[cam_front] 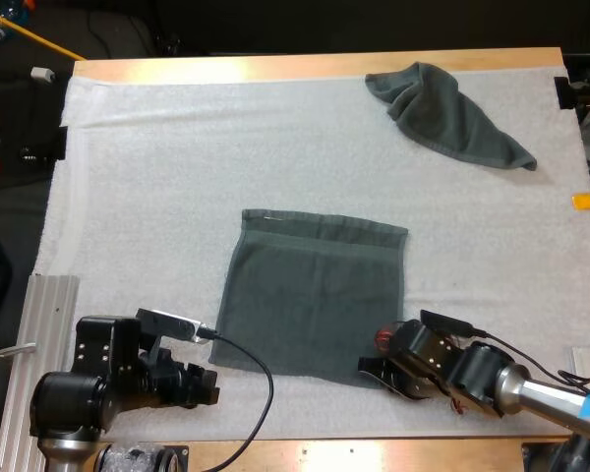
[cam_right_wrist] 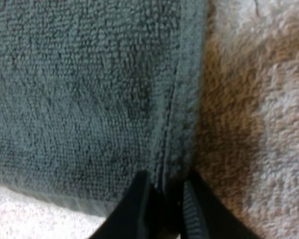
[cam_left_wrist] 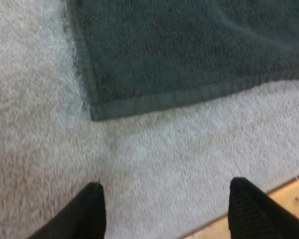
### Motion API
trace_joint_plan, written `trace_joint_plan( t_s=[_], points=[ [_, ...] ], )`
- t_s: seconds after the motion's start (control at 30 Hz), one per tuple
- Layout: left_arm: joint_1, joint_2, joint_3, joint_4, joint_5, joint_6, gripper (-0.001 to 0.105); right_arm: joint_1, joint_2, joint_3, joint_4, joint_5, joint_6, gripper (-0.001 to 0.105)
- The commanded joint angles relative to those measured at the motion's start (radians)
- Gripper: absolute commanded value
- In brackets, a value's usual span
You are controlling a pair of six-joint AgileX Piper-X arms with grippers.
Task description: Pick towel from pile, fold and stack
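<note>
Towel status, big to small. Wooden table [cam_front: 315, 65] carries the white mat [cam_front: 177, 147], which covers nearly all of it.

Spread towel [cam_front: 310, 295] is dark grey-green and lies flat and roughly square at mid-mat, towards the near side, with its hemmed far edge slightly wavy. Near edge sits just short of the mat's near border.

Crumpled towel [cam_front: 442, 113] is the same colour, bunched up at the far right of the mat, well apart from the spread one.

Right gripper [cam_front: 376, 370] is at the spread towel's near right corner. The right wrist view shows the right gripper [cam_right_wrist: 167, 191] clenched on the hem of the spread towel [cam_right_wrist: 79, 89], fabric pinched between the two fingers.

Left gripper [cam_front: 206, 383] is raised over bare mat just outside the near left corner. In the left wrist view the left gripper [cam_left_wrist: 164, 199] is released: fingers wide apart, touching nothing, and the corner of the spread towel [cam_left_wrist: 189, 50] is just ahead of them.
</note>
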Motion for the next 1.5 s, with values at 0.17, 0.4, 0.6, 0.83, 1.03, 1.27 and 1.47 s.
trace_joint_plan(
  t_s=[0.17, 0.4, 0.6, 0.83, 1.03, 1.27, 1.47],
  points=[
    [-0.003, 0.041, 0.017, -0.037, -0.001, -0.008, 0.052, 0.002, -0.004, -0.001, 0.004, -0.009, -0.013, 0.0],
    [-0.003, 0.186, 0.017, -0.057, -0.001, -0.011, 0.052, 0.002, -0.004, -0.001, 0.004, -0.009, -0.015, 0.0],
    [-0.003, 0.327, 0.015, -0.133, -0.001, -0.011, 0.052, 0.002, -0.004, -0.001, 0.004, -0.026, -0.015, 0.0],
    [-0.003, 0.439, 0.015, -0.254, -0.001, -0.011, 0.052, 0.002, -0.004, -0.001, 0.004, -0.039, -0.015, 0.0],
    [-0.003, 0.542, 0.015, -0.312, 0.032, -0.011, 0.052, 0.002, -0.004, -0.001, 0.004, -0.045, -0.015, 0.0],
    [-0.003, 0.669, 0.015, -0.358, 0.061, -0.019, 0.052, 0.002, -0.004, -0.001, 0.004, -0.046, -0.015, 0.0],
    [-0.003, 0.734, 0.015, -0.383, 0.064, -0.026, 0.052, 0.002, -0.004, -0.001, 0.004, -0.049, -0.015, 0.0]
  ],
)
